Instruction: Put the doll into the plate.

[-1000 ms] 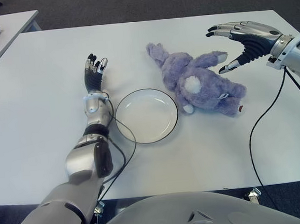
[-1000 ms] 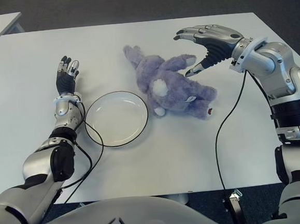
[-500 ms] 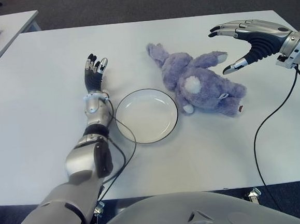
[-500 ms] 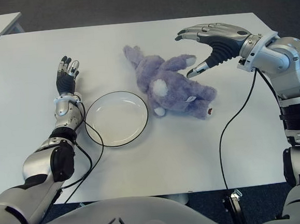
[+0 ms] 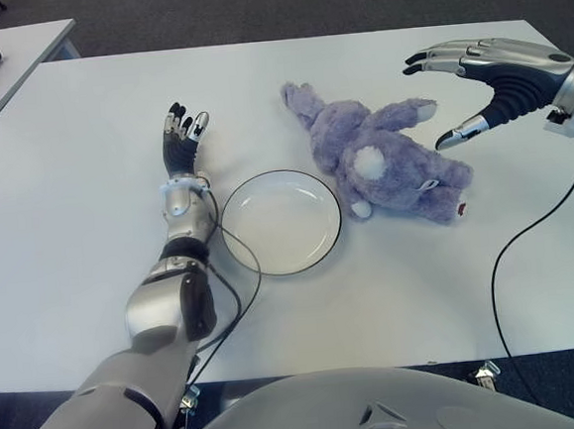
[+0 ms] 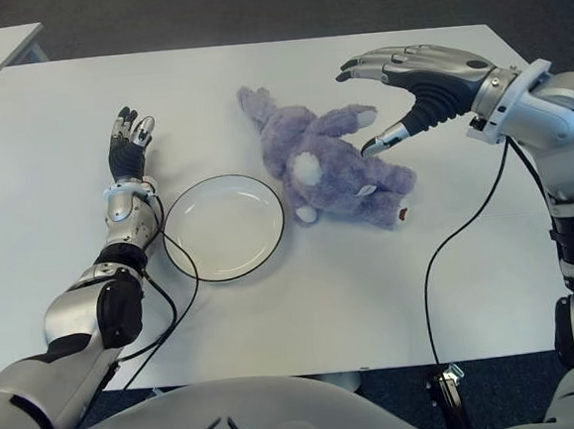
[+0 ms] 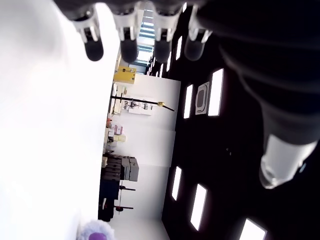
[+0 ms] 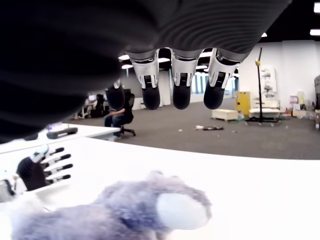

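Your right hand is hovering spread and empty beside the soft, light doll lying right of the plate, so I am suggesting you grasp its thick body.

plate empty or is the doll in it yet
Empty. The plate shows only bare white inside; the doll lies on the table beside it, and the open right hand holds nothing.

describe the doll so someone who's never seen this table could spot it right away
On the white table, look just right of the round white plate with the thin dark rim. The doll lies there, its foot at the plate's edge, under the open right hand. It is the only soft thing: fuzzy lavender plush with white patches.
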You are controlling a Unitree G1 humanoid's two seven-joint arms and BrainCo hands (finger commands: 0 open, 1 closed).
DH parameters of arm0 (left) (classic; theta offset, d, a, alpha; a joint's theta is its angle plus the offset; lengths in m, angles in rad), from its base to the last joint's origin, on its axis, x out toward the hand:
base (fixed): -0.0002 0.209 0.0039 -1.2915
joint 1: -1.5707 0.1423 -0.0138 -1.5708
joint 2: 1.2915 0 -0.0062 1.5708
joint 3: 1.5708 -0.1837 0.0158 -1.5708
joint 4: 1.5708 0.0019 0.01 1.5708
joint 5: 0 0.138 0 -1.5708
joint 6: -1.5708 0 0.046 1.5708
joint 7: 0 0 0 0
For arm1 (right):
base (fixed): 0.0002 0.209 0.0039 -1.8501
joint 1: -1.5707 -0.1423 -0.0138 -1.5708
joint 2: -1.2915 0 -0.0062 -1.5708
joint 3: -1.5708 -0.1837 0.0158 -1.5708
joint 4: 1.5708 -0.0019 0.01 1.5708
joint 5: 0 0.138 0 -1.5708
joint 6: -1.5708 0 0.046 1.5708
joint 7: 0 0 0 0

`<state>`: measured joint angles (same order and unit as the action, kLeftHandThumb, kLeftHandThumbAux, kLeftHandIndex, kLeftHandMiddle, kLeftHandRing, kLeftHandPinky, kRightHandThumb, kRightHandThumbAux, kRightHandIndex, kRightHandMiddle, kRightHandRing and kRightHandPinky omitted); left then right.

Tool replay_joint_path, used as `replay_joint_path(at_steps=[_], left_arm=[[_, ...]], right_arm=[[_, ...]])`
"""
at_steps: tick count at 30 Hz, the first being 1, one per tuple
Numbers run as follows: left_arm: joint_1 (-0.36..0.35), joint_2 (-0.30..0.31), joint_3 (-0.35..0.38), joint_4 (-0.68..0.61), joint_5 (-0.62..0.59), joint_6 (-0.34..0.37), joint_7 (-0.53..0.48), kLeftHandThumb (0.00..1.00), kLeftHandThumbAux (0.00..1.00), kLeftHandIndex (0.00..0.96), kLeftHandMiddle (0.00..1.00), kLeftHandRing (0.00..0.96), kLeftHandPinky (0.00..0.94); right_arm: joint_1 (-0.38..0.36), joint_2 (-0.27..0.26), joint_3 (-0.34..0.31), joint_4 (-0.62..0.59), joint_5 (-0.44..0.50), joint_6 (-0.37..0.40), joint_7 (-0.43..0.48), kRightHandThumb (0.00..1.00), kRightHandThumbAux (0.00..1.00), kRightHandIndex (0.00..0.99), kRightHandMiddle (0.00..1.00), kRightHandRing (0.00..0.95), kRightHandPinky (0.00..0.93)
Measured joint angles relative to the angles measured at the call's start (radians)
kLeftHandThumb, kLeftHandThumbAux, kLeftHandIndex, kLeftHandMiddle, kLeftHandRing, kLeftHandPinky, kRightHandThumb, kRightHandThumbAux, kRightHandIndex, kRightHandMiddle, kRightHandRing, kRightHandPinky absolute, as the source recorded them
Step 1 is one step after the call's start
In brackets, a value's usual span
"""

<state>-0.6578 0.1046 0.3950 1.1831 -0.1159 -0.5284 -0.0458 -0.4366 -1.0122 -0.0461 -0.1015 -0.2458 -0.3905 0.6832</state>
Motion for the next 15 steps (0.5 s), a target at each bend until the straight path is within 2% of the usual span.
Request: replay_joint_path(at_steps=[4,7,12,15], left_arm=[[0.001,0.002,0.0,0.0,0.0,0.0,0.0,0.0,0.644,0.0,0.067,0.042,0.014],[0.001,0.004,0.0,0.0,0.0,0.001,0.001,0.0,0.65,0.001,0.07,0.042,0.015],[0.003,0.007,0.0,0.001,0.0,0.002,0.005,0.0,0.644,0.006,0.066,0.041,0.02],[0.003,0.006,0.002,0.002,-0.001,0.003,0.005,0.0,0.639,0.008,0.063,0.041,0.02]], right_arm=[[0.051,0.001,-0.031,-0.063,0.001,-0.004,-0.009,0.099,0.354,0.0,0.0,0.039,0.163],[0.078,0.014,-0.04,-0.088,-0.009,-0.029,-0.037,0.179,0.36,0.0,0.0,0.049,0.204],[0.105,0.051,-0.039,-0.104,-0.032,-0.087,-0.096,0.216,0.362,0.0,0.0,0.069,0.252],[0.113,0.071,-0.03,-0.093,-0.048,-0.136,-0.131,0.224,0.362,0.0,0.0,0.08,0.243]])
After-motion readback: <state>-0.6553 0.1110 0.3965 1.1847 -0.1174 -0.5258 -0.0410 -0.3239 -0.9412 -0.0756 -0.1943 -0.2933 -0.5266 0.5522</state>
